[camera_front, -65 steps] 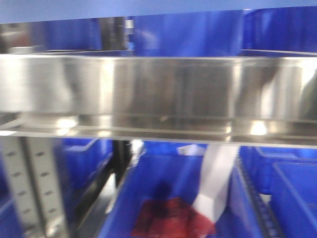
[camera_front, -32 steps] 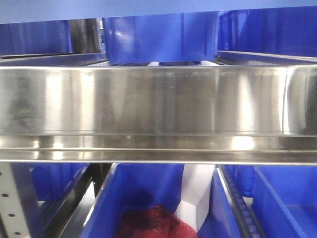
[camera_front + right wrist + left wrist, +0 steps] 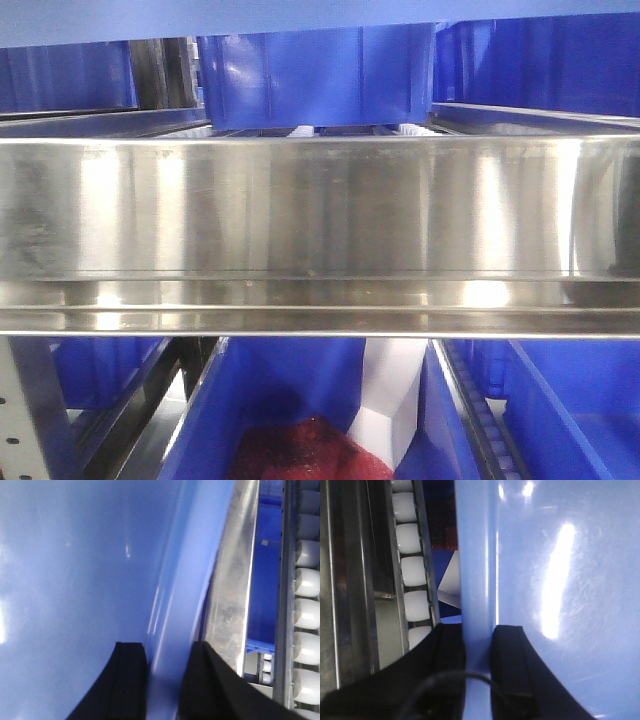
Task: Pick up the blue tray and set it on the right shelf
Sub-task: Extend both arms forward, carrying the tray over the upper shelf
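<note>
- Front view: right shelf (image 3: 320, 210), its steel front lip spanning the frame; blue tray (image 3: 300, 18), a pale strip along the top edge, above the lip; dark-blue bin (image 3: 315, 75) behind
- Left wrist view: left gripper (image 3: 477, 672), fingers pinching the tray's rim; white rollers (image 3: 415, 570) alongside
- Right wrist view: right gripper (image 3: 167, 685), fingers pinching the tray's rim, shelf lip just beside
</note>
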